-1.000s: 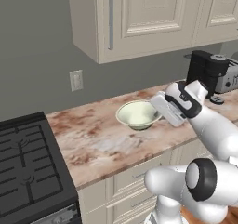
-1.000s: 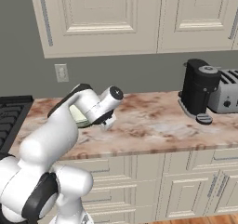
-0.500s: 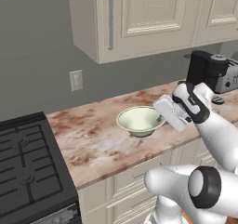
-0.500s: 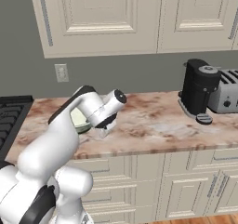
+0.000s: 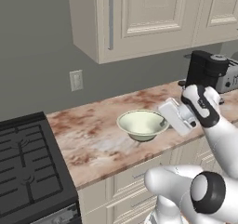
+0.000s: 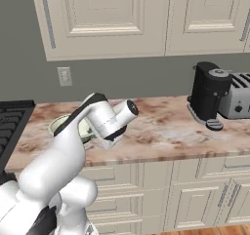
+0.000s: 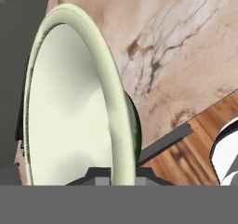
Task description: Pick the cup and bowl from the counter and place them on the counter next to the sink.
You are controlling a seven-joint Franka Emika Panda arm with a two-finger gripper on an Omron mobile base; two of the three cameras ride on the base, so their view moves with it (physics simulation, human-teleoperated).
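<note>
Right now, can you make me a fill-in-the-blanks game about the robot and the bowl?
1. The gripper is shut on the rim of the pale cream-green ____.
2. The black stove top is on the bowl's ____ in the left base view.
3. The black coffee machine stands beside a silver ____.

Missing words: bowl; left; toaster

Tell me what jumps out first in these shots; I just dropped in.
The pale bowl grabs the eye: it hangs just above the marbled counter, its rim pinched in the shut gripper at the edge nearest the arm. Next comes the black coffee machine with a toaster beside it, far right on the counter, and the black stove at the left.
</note>
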